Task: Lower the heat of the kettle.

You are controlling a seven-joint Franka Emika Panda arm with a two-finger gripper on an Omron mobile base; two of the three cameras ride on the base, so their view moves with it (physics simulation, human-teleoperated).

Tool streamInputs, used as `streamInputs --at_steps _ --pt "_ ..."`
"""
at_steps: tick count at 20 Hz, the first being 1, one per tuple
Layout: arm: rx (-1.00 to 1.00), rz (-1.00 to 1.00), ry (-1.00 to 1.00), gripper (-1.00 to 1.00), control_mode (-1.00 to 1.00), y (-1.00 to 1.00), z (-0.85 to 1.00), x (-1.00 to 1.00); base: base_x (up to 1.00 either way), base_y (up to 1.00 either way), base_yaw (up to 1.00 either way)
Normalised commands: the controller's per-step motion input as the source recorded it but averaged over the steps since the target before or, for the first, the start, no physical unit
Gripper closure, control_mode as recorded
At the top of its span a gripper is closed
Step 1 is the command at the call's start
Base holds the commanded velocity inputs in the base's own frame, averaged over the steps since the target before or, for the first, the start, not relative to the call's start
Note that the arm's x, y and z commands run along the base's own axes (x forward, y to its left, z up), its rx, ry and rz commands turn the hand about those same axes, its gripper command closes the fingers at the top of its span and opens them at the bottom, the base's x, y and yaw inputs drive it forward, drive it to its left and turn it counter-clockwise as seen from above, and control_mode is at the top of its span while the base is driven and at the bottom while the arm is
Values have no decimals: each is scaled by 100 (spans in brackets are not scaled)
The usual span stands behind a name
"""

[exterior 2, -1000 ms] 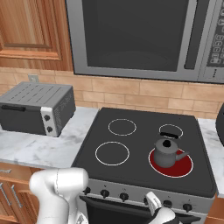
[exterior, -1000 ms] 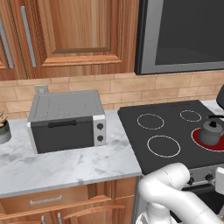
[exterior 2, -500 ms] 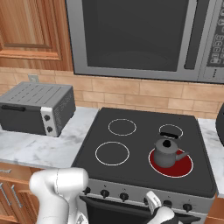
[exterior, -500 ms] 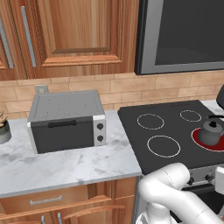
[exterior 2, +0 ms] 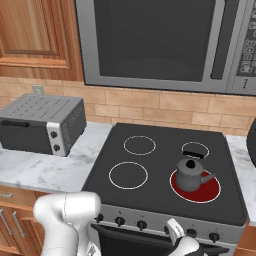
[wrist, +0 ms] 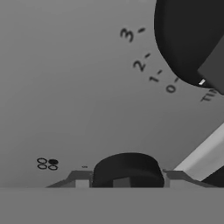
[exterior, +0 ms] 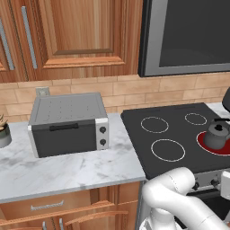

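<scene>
— Down at the stove's front panel (exterior 2: 150, 220), what is the pincer (wrist: 127, 181) doing?

— It sits right against a dark control knob (wrist: 127, 168), with the two finger tips at either side of it. Whether they actually clamp the knob or merely flank it, I cannot tell; the contact is hidden at the bottom of the hand view.

— And the kettle (exterior 2: 190, 174)?

— It stands on the front right burner (exterior 2: 196, 184), which glows red, handle arched over the lid, spout toward the right. It is well apart from the arm.

— So what could go wrong?

— Mainly the wrong knob. A small burner diagram (wrist: 47, 163) beside this one has a single filled dot, but I cannot say with certainty that it marks the kettle's burner. A larger knob (wrist: 192, 39) with printed numbers sits just beside, so a drift sideways could catch that instead.

— Anything else?

— Turning the wrong way would raise the heat, and turning too far would likely switch it off. If the grip is loose, the fingers may slide round the knob without moving it.
</scene>
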Motion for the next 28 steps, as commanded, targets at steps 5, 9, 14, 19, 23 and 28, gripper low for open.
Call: streamInputs --at_steps 5,9,14,19,23,28 --pt "15 0 0 100 -100 0 0 0 0 0 0" --pt "26 -1 0 100 -100 0 0 0 0 0 0" --pt "32 -4 0 100 -100 0 0 0 0 0 0" --pt "34 -8 0 100 -100 0 0 0 0 0 0" --pt "33 -14 0 100 -100 0 0 0 0 0 0" --pt "30 -15 0 100 -100 0 0 0 0 0 0"
